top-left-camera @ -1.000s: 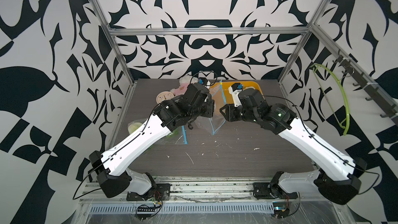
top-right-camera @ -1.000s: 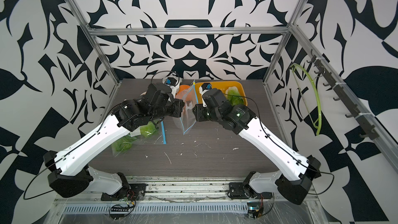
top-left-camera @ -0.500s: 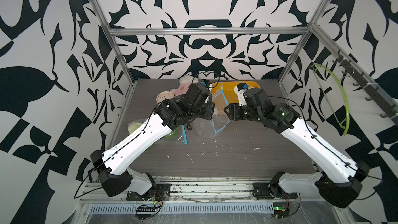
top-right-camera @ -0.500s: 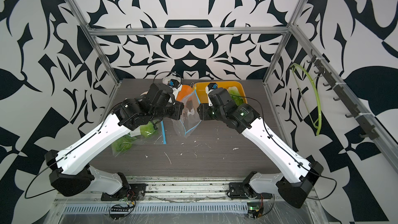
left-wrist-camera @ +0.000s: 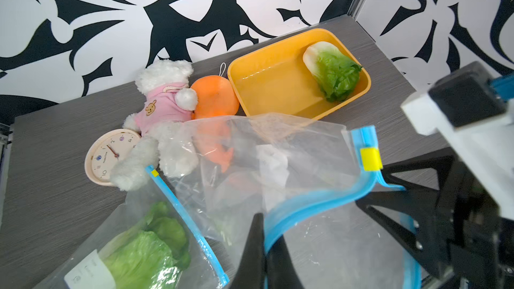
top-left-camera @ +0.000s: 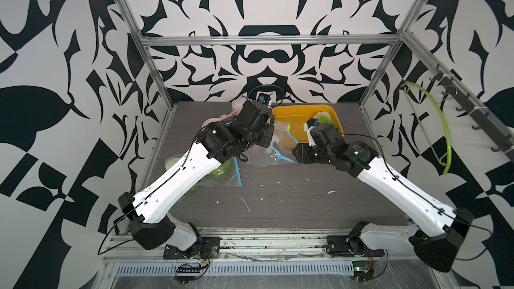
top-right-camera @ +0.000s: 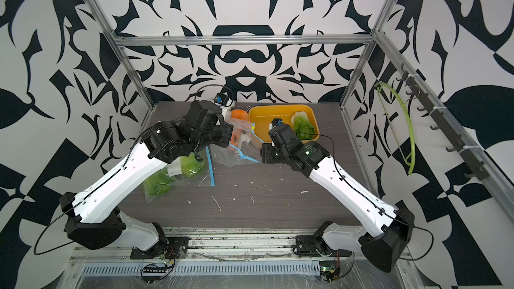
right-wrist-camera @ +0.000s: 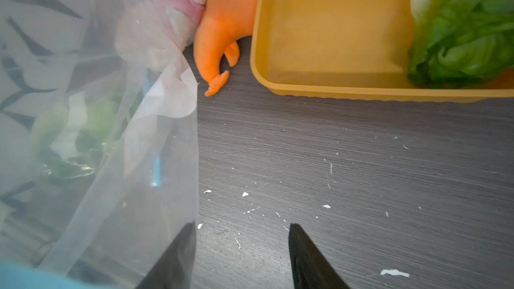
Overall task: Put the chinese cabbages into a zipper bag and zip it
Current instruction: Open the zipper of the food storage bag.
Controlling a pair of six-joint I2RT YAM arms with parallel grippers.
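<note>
Looking first at the cabbages: one chinese cabbage point(left-wrist-camera: 332, 70), with a white stem and frilly green leaves, lies loose at one end of a yellow tray point(left-wrist-camera: 267, 84) at the back of the table point(right-wrist-camera: 361, 162). Two more cabbage heads point(left-wrist-camera: 144, 248), as far as I can tell, sit inside a filled zipper bag point(left-wrist-camera: 128, 218) lying flat on the table beneath my left arm. Its blue zip looks pressed closed, though I cannot confirm that.

An empty zipper bag point(left-wrist-camera: 306, 140) stands crumpled between the two arms, near the tray. My left gripper point(left-wrist-camera: 265, 234) is clamped on this bag's blue zip rim point(left-wrist-camera: 319, 204), holding one lip up. My right gripper point(right-wrist-camera: 242, 225) hangs just beside the bag, jaws apart, nothing between them; one jaw sits at the edge of the film.

Behind the bags lie an orange plush toy point(left-wrist-camera: 215, 95), a white teddy bear point(left-wrist-camera: 164, 101) in a pink top and a small round clock point(left-wrist-camera: 107, 155), none of them part of the job.

I judge the work well under way but unfinished: the loose head is not yet bagged, the empty bag's mouth is held from one side only, and its zip is not yet run shut.
</note>
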